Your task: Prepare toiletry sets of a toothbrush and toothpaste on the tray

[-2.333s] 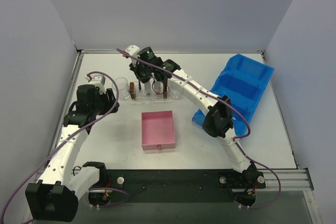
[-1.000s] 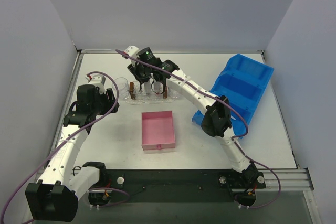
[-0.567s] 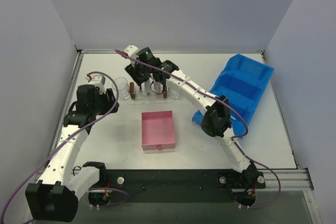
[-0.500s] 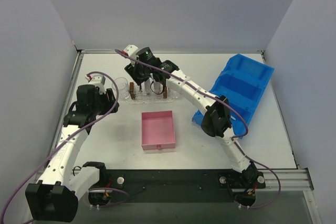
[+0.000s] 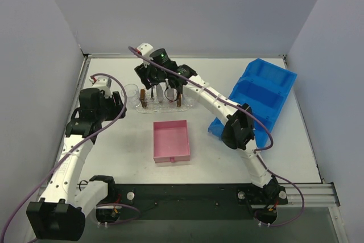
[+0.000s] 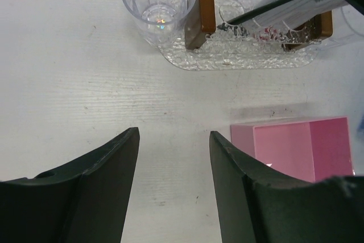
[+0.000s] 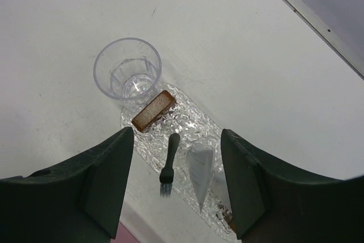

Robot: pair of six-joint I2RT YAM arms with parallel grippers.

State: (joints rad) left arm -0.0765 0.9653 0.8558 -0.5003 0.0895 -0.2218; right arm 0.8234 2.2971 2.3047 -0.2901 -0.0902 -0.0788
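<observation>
The clear bumpy tray (image 7: 193, 126) lies below my right gripper (image 7: 176, 135), which hangs open above it and holds nothing. A dark toothbrush (image 7: 169, 163) stands in the tray, bristles up. A silver-grey toothpaste (image 7: 200, 176) tube stands right beside it. In the left wrist view, the toothbrush (image 6: 267, 7) and toothpaste (image 6: 310, 3) lean to the right between the tray's (image 6: 227, 56) two brown blocks (image 6: 199, 8). My left gripper (image 6: 173, 135) is open and empty over bare table, short of the tray. From above, the right gripper (image 5: 149, 78) is over the tray (image 5: 165, 104) and the left gripper (image 5: 118, 106) is to its left.
A clear cup (image 6: 158, 1) stands against the tray's left end (image 5: 132, 91). A square pink box (image 5: 170, 139) sits open in front of the tray. A big blue bin (image 5: 261, 95) lies at the right, beside the right arm's elbow.
The right gripper's jaws have opened and it has risen a little from the tray. The left arm has shifted slightly back and to the left.
</observation>
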